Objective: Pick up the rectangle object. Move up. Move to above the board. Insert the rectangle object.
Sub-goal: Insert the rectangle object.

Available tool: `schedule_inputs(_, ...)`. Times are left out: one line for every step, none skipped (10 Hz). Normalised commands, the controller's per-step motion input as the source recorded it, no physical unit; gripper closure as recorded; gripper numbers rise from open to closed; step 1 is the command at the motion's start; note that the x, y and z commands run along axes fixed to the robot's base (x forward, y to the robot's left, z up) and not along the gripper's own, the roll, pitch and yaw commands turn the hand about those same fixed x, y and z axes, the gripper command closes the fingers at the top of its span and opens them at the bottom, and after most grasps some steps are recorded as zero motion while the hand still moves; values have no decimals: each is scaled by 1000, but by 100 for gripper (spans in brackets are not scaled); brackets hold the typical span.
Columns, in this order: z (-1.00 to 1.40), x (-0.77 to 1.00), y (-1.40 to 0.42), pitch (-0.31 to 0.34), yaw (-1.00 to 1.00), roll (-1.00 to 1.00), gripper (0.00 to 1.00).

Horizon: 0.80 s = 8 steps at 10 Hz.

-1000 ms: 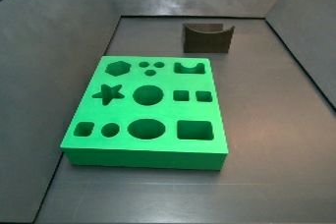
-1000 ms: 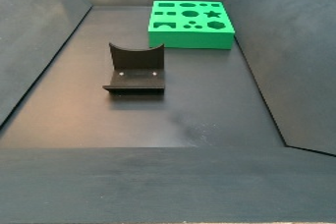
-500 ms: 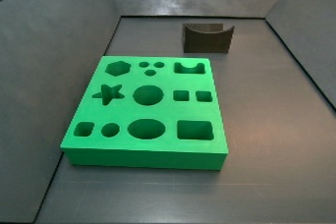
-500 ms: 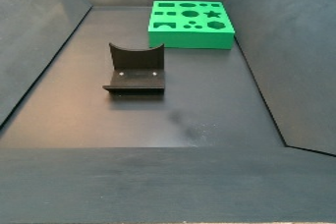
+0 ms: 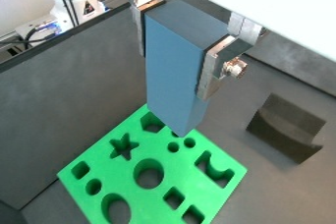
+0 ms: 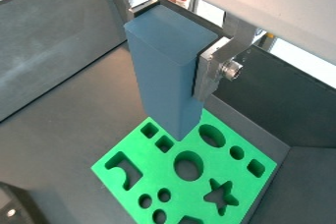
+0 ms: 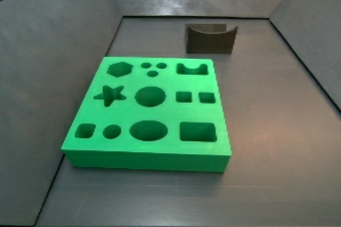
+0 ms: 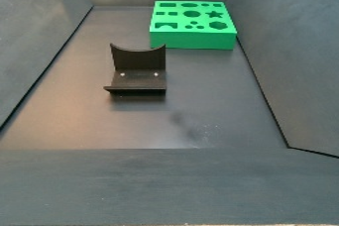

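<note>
Honestly nothing has budged in either side view over the last second: the board (image 7: 151, 112) sits flat on the floor of the grey box and the fixture (image 8: 137, 69) stands well apart from it, with no arm in sight. Both wrist views show the gripper (image 5: 184, 46) high above the board, jaws clamped on the rectangle object (image 6: 168, 71), which hangs upright. So I'd say it's still moving level before the insert, heading for the rectangular hole.
</note>
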Motion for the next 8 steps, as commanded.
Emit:
schedule_inputs(-414,0,-406,0,0,107,100)
schedule_inputs(-429,0,-409,-1,6,97,100)
schedule_inputs(-434,0,-411,-14,49,109,100)
schedule_inputs(-420,0,-414,-16,163,116,100)
schedule_inputs(-383,66,-377,-23,331,64,100)
schedule_inputs(-377,94,-389,-44,374,26,100)
schedule_inputs(-386,100,-389,-69,340,0,100)
schedule_inputs(-380,57,-337,-87,240,0,100)
